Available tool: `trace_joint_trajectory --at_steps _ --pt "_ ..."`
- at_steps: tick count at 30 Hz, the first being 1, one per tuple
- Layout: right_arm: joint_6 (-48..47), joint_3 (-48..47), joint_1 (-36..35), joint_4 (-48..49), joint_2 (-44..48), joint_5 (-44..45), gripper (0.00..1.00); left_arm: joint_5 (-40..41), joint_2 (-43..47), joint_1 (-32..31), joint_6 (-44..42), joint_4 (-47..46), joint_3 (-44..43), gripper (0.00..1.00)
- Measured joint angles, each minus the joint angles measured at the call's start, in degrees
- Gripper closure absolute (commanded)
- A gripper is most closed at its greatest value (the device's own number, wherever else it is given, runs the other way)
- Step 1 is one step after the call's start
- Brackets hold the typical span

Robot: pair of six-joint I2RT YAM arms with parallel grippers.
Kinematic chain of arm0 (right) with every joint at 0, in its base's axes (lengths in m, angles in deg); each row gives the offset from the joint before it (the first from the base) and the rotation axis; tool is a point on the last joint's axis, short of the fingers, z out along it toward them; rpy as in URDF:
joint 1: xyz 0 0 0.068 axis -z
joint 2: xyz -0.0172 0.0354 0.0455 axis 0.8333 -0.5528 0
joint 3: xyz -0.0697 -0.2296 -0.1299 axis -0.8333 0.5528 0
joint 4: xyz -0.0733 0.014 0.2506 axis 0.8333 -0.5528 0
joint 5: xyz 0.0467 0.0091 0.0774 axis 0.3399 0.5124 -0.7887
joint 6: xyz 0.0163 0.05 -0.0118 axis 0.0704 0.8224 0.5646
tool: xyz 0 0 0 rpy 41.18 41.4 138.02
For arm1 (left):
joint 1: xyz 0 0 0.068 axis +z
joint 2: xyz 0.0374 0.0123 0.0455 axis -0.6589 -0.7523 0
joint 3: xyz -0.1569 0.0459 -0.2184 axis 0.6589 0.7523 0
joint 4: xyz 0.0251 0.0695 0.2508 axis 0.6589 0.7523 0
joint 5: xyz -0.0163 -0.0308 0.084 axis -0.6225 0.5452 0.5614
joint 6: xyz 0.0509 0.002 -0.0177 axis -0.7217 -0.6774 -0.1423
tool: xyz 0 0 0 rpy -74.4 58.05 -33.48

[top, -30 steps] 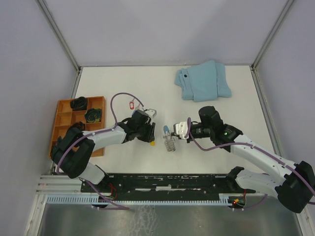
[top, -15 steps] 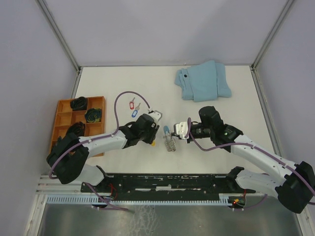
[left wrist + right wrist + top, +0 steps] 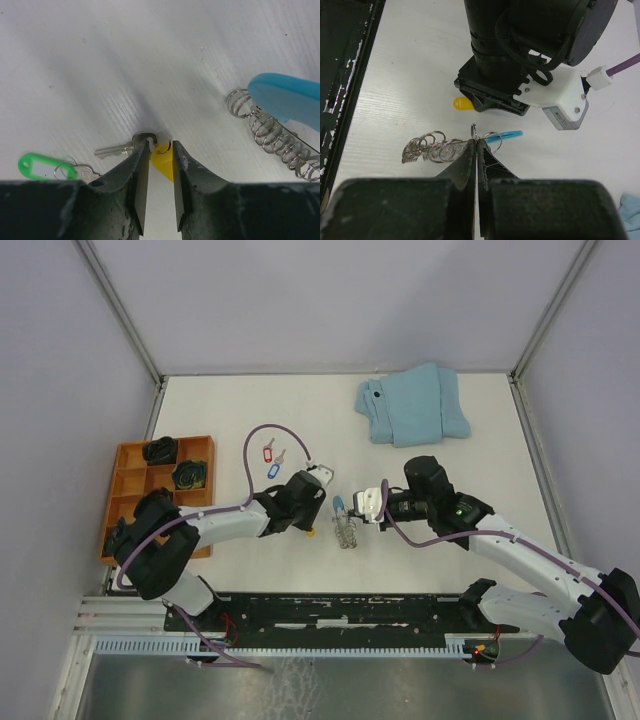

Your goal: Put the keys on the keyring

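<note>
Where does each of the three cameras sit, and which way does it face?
Top external: above and behind the left arm and right arm, looking down on them and the table.
Left wrist: on the left arm, looking down past the left claw at the yellow-tagged key.
Right wrist: on the right arm, looking along the right claw, shut on the keyring, toward the left arm.
Shared by both wrist views: keyring, yellow tag.

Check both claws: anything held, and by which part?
Right claw is shut on the keyring, pinching its wire beside the blue plastic section. Left claw straddles the yellow key tag; whether it grips cannot be told.
</note>
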Motion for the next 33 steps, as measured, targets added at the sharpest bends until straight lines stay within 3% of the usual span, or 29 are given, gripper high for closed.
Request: trace_joint_trajectory --at_steps 6,11,27,33 --pt "0.0 0.0 0.0 0.0 0.0 0.0 0.99 2.05 -1.03 -0.11 0.07 0.33 -1.03 0.83" --pt "0.0 0.0 0.0 0.0 0.0 0.0 0.99 3.13 -1.03 -0.11 0.11 0.46 -1.46 0.88" --pt "0.02 0.0 0.0 0.0 0.02 0.0 0.99 6.49 -2.29 -0.11 3.58 3.82 -2.91 0.86" --pt "0.02 0.0 0.0 0.0 0.02 0.0 0.99 6.45 -2.75 -0.11 3.78 3.8 -2.99 0.96"
